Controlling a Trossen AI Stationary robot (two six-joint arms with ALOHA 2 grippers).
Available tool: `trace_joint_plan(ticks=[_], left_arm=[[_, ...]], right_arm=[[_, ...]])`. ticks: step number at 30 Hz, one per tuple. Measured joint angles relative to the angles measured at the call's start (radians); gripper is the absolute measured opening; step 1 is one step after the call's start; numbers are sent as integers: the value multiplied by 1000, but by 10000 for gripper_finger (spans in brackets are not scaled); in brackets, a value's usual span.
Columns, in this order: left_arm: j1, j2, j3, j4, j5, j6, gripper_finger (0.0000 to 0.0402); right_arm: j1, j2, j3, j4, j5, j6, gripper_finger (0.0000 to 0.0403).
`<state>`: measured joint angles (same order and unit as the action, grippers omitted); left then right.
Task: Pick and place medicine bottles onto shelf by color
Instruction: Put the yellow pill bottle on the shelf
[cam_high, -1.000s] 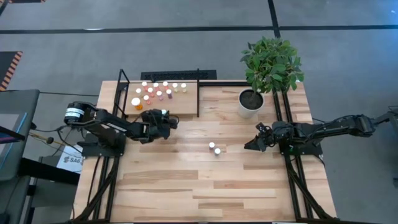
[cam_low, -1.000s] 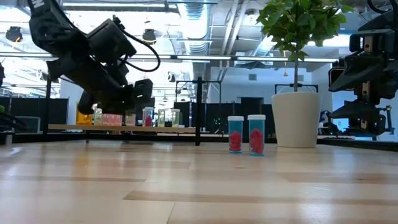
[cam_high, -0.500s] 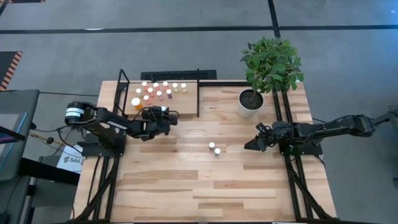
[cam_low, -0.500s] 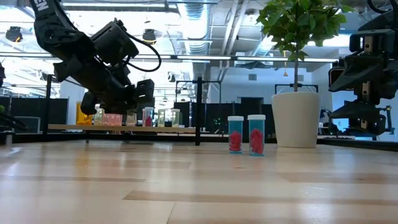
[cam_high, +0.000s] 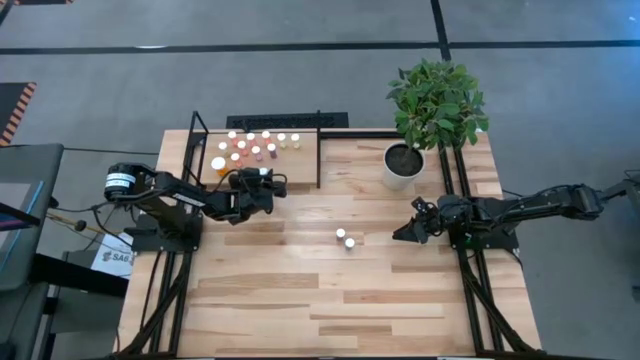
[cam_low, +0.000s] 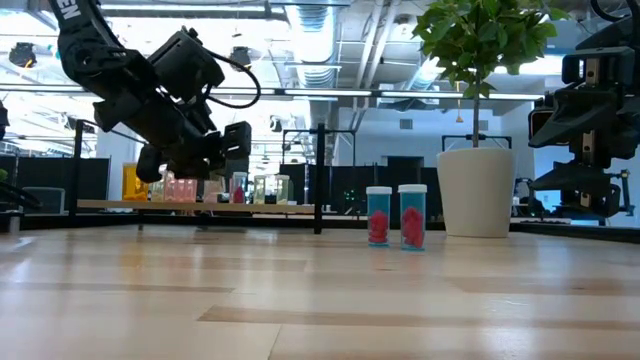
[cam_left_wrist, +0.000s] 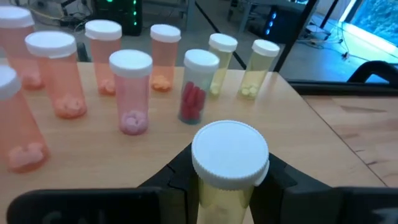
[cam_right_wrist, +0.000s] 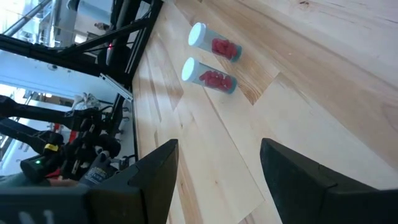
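Nearest in the low view: bare plank tabletop. Farther back, two blue-tinted bottles with red pills and white caps, upright, just beside each other, near the white plant pot; seen from above as two white caps mid-table, well apart from the shelf.

Right gripper low at the table's right edge, fingers spread wide, holding nothing, pointed toward those two bottles.

Left gripper raised over the shelf's front edge, fingers pinching a yellowish bottle with a white cap, not yet set down.

Beyond it on the shelf, a framed light-wood board at the table's far left: pinkish-orange bottles grouped together, one with red capsules in the middle, two pale yellow bottles at the far side.

Judged progress: mostly done, about a dozen bottles shelved; left to do, placing the held yellow one beside its pair and fetching the two red-pill bottles.

Readable writing: none on any bottle.
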<state>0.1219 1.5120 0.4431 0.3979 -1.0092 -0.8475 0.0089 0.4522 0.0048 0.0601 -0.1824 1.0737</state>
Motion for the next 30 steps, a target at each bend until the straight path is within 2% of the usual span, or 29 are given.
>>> trace_joint_plan(ticks=[14,23,30], left_arm=[[0,0,0,-6,0,112,85],[0,17,1,-92,6,-14,85],[-1,71,5,-70,-57,-100,85]], right_arm=[[0,0,0,0,0,0,249],[0,0,0,0,0,0,249],[0,0,0,0,0,0,249]])
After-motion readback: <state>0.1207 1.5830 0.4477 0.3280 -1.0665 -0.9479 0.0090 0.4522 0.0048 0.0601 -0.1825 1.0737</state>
